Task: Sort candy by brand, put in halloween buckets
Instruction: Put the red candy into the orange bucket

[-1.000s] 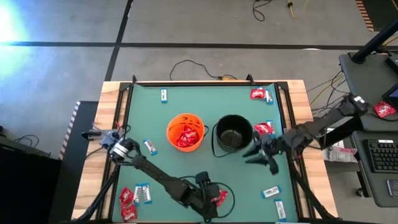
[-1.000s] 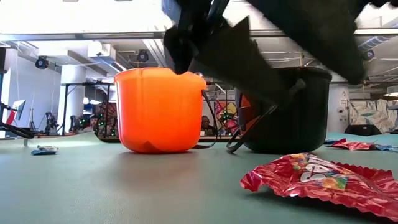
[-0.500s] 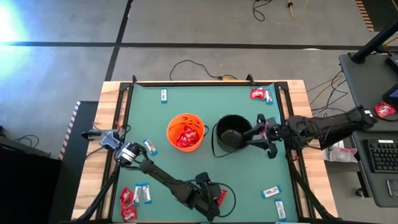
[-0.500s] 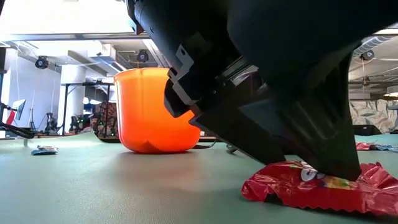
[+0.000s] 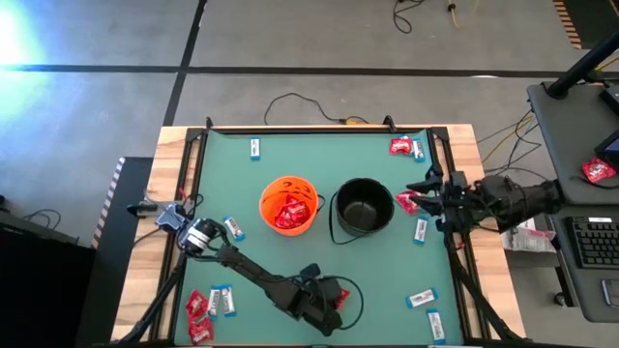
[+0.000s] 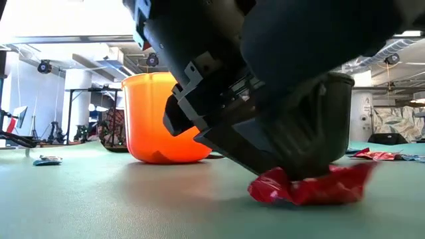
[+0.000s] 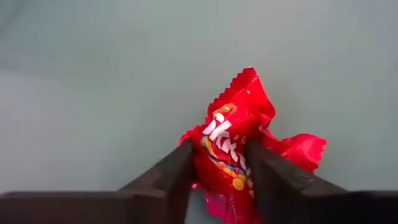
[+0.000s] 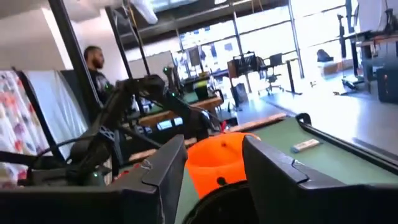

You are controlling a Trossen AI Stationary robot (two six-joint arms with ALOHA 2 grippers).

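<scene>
closest to me, the left gripper has its fingers pinched on a crinkly red packet low on the bench, well short of the orange bucket. the hold looks thin, so the packet might slip on the lift. farther off, the right gripper, fingers parted and empty, sits beside the black bucket and could nudge it.

Bright overhead room light — window glare at left, blurred close foreground
</scene>
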